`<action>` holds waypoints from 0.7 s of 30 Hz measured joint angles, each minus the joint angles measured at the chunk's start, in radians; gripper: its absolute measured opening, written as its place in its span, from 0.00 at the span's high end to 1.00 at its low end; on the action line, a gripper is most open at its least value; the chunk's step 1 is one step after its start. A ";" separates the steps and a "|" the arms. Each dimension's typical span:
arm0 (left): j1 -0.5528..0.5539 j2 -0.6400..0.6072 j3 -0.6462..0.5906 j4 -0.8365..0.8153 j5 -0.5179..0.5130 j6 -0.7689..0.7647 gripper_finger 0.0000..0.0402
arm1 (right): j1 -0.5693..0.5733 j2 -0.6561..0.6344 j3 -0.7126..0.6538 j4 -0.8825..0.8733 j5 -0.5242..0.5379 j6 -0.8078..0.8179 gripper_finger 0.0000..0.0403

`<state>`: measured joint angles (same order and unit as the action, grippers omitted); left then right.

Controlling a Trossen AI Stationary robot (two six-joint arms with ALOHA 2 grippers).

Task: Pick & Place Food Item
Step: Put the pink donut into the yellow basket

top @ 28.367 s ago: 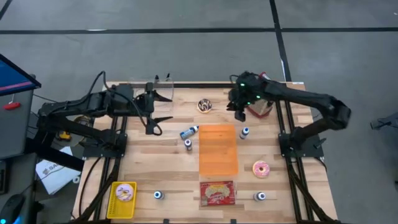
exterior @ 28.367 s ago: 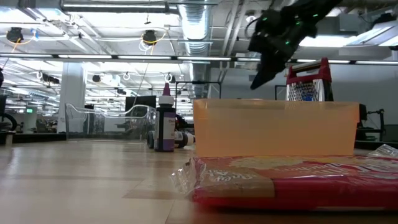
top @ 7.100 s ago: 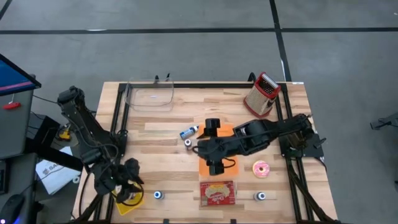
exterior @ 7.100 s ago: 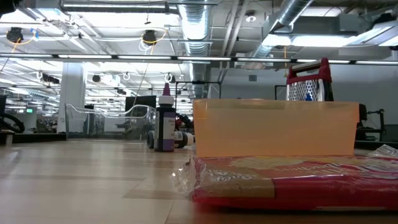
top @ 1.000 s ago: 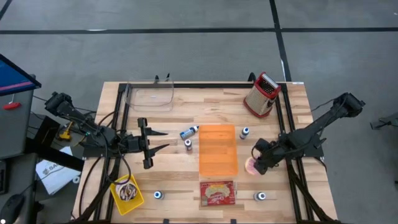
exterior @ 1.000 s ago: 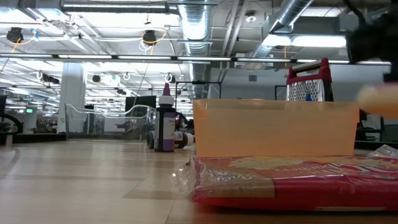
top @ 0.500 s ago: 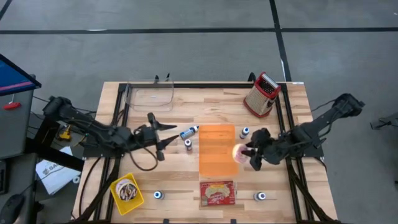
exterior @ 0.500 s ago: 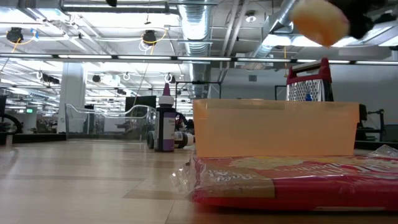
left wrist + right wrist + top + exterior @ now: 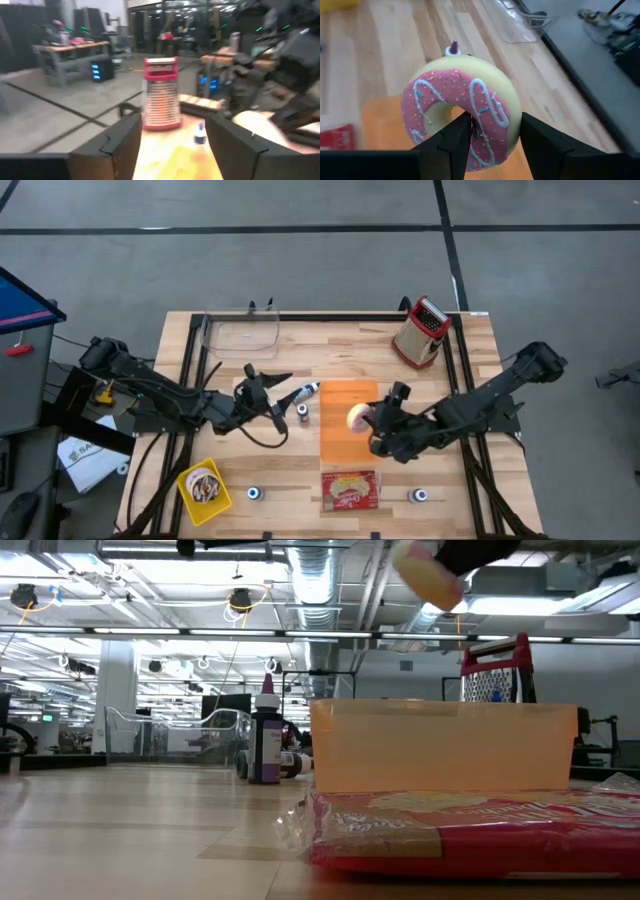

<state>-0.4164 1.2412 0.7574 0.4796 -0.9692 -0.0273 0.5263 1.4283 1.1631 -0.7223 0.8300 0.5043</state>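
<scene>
Inspector: Right gripper [image 9: 372,423] is clamped on the pink-iced doughnut [image 9: 357,418], held aloft over the orange bin [image 9: 351,442] mid-table.

Clerk: Step?

Inspector: Carrying. Next, I judge: hand over to the left gripper. Left gripper [image 9: 272,395], jaws parted, holds nothing, left of the bin.

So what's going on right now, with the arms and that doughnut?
Right gripper shut on pink-iced doughnut, carried over the orange bin. Left gripper open, empty, near the small bottles. Nothing blocking the bin.
</scene>
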 joint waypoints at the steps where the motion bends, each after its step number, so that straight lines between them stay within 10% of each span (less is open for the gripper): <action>1: 0.001 -0.001 0.000 -0.012 0.030 -0.022 0.43 | -0.004 0.015 0.010 -0.006 0.005 -0.017 0.61; 21: 0.003 0.022 -0.001 -0.125 0.135 -0.215 0.24 | -0.116 0.195 0.244 0.210 0.012 -0.489 0.61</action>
<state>-0.4137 1.2637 0.7567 0.3550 -0.8338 -0.2418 0.4103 1.6232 1.4074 -0.5124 0.8423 0.0154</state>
